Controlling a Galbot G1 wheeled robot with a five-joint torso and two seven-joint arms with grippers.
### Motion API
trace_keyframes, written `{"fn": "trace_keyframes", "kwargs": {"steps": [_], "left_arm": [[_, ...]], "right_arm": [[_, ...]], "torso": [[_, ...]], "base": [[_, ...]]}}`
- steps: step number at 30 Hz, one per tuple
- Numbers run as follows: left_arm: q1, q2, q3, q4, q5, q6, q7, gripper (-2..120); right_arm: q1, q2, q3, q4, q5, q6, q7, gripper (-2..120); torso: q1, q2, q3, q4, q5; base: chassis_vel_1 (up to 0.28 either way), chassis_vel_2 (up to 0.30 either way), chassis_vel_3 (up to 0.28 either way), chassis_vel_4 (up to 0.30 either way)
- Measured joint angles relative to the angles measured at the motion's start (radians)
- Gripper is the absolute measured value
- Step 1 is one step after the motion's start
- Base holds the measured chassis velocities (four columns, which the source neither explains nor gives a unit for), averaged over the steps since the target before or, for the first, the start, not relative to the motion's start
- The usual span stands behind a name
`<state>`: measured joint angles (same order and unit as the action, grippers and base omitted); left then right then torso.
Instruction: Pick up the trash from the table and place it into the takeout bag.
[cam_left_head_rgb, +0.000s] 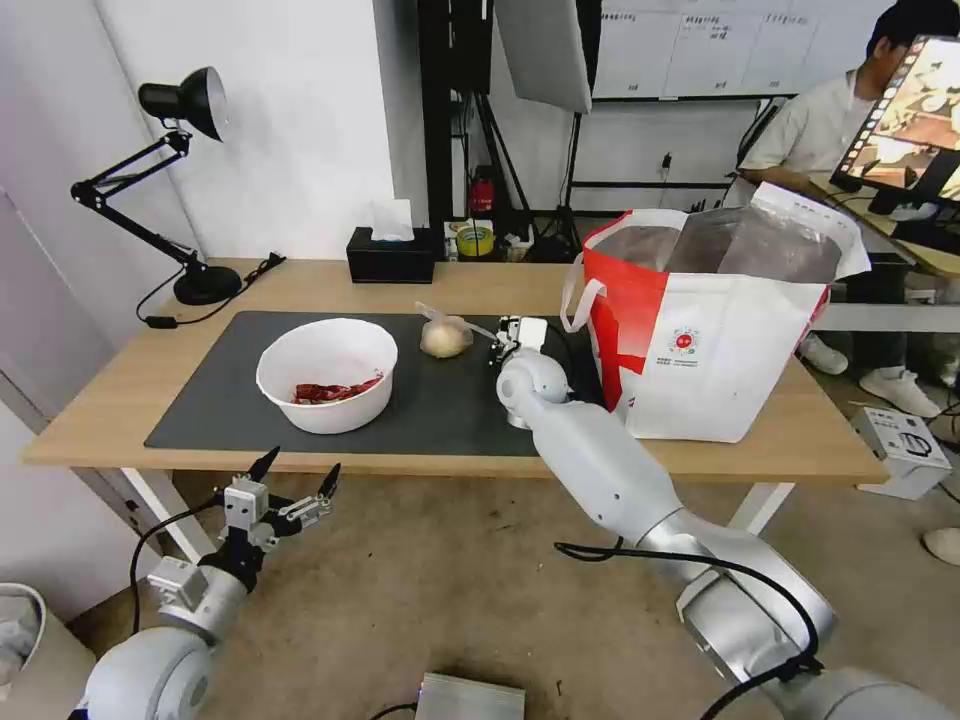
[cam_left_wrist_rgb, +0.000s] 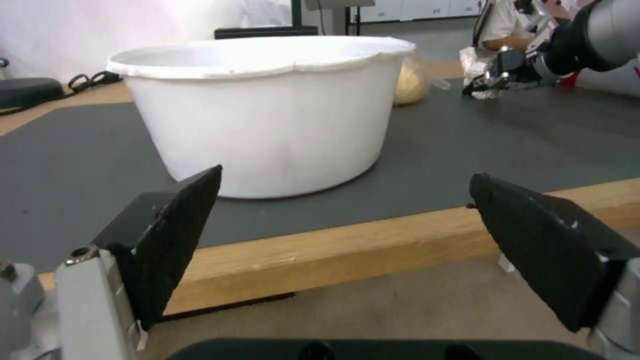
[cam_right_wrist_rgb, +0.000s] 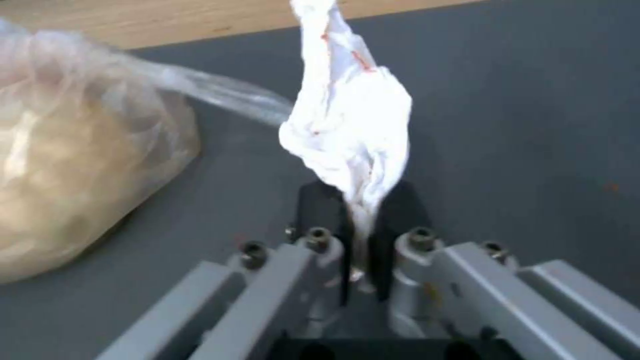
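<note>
While your right gripper pinches the crumpled tissue over the grey mat, beside the knotted food bag, your left gripper waits wide open in front of the table edge, facing the white bowl, takeout bag standing right.

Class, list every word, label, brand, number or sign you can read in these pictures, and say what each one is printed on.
None can be read.
Large white takeout bag with red side: small round red logo with a line of print below, too small to read.
Whiteboard on the back wall: faint writing, too blurred.
Small white box on the floor: dark drawing, no legible words.
</note>
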<state>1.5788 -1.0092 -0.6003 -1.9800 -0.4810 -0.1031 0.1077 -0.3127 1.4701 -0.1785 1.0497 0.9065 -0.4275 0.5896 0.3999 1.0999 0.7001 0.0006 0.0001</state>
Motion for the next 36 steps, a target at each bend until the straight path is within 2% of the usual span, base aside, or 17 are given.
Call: {"fn": "trace_keyframes", "kwargs": {"steps": [1,5,7,8,9,10,11,14,15,18,19,22,23,26,27,30,36], "left_arm": [[0.002,0.0,-0.002,-0.003,0.0,0.0,0.0,100],[0.003,-0.001,-0.003,-0.007,0.0,0.0,-0.001,100],[0.005,-0.005,-0.002,-0.015,0.001,0.0,-0.002,100],[0.005,-0.005,-0.002,-0.015,0.001,0.0,-0.002,100],[0.008,-0.006,-0.002,-0.02,0.001,0.0,-0.002,100],[0.01,-0.006,-0.003,-0.022,0.001,0.0,-0.003,100],[0.01,-0.006,-0.003,-0.022,0.001,0.0,-0.003,100],[0.014,-0.005,-0.005,-0.03,0.002,0.001,-0.003,100],[0.014,-0.005,-0.005,-0.03,0.002,0.001,-0.003,100],[0.018,0.0,-0.007,-0.038,0.002,0.004,-0.004,100],[0.018,0.0,-0.007,-0.038,0.002,0.004,-0.004,100],[0.019,0.0,-0.004,-0.042,0.004,0.005,-0.006,100],[0.019,0.0,-0.004,-0.042,0.004,0.005,-0.006,100],[0.014,-0.001,0.008,-0.044,0.011,0.007,-0.016,100],[0.014,-0.001,0.008,-0.044,0.011,0.007,-0.016,100],[0.004,-0.004,0.018,-0.047,0.015,0.009,-0.026,100],[0.003,-0.007,0.024,-0.059,0.018,0.015,-0.027,100]], "right_arm": [[-0.001,-0.006,-0.007,0.011,0.003,0.0,-0.005,1],[-0.002,-0.019,-0.017,0.031,0.006,0.001,-0.016,0],[-0.014,-0.079,-0.044,0.14,0.045,-0.004,-0.001,0],[-0.014,-0.079,-0.044,0.14,0.045,-0.004,-0.001,0],[-0.033,-0.138,-0.06,0.236,0.082,-0.014,0.013,0],[-0.044,-0.165,-0.065,0.281,0.099,-0.019,0.017,0],[-0.044,-0.165,-0.065,0.281,0.099,-0.019,0.017,0],[-0.085,-0.254,-0.069,0.424,0.143,-0.031,0.019,0],[-0.085,-0.254,-0.069,0.424,0.143,-0.031,0.019,0],[-0.147,-0.362,-0.038,0.609,0.189,-0.033,-0.005,0],[-0.147,-0.362,-0.038,0.609,0.189,-0.033,-0.005,0],[-0.184,-0.449,0.016,0.745,0.204,-0.01,-0.037,0],[-0.184,-0.449,0.016,0.745,0.204,-0.01,-0.037,0],[-0.197,-0.532,0.08,0.841,0.209,0.021,-0.048,0],[-0.197,-0.532,0.08,0.841,0.209,0.021,-0.048,0],[-0.203,-0.609,0.145,0.898,0.171,0.078,-0.06,0],[-0.208,-0.678,0.209,0.9,0.061,0.186,-0.1,0]], "torso": [[0.0,0.0,0.0,0.0002,0.0002],[0.0,0.0,0.0,0.0003,0.0002],[0.0,0.0,0.0,-0.0001,0.0003],[0.0,0.0,0.0,-0.0001,0.0003],[0.0,0.0,0.0,-0.0004,0.0002],[0.0,0.0,0.0,-0.0005,0.0001],[0.0,0.0,0.0,-0.0005,0.0001],[0.0,0.0,0.0,-0.0006,0.0002],[0.0,0.0,0.0,-0.0006,0.0002],[0.0,0.0,0.0,-0.0007,0.0002],[0.0,0.0,0.0,-0.0007,0.0002],[0.0,0.0,0.0,-0.0006,0.0002],[0.0,0.0,0.0,-0.0006,0.0002],[0.0,0.0,0.0,-0.0006,0.0003],[0.0,0.0,0.0,-0.0006,0.0003],[0.0,0.0,0.0,-0.0007,0.0002],[0.0,0.0,0.0,-0.0007,0.0001]], "base": [[0.0,0.0,0.0,0.0],[0.0,0.0,0.0,0.0],[0.0,0.0,0.0,0.0],[0.0,0.0,0.0,0.0],[0.0,0.0,0.0,0.0],[0.0,0.0,0.0,0.0],[0.0,0.0,0.0,0.0],[0.0,0.0,0.0,0.0],[0.0,0.0,0.0,0.0],[0.0,0.0,0.0,0.0],[0.0,0.0,0.0,0.0],[0.0,0.0,0.0,0.0],[0.0,0.0,0.0,0.0],[0.0,0.0,0.0,0.0],[0.0,0.0,0.0,0.0],[0.0,0.0,0.0,0.0],[0.0,0.0,0.0,0.0]]}}
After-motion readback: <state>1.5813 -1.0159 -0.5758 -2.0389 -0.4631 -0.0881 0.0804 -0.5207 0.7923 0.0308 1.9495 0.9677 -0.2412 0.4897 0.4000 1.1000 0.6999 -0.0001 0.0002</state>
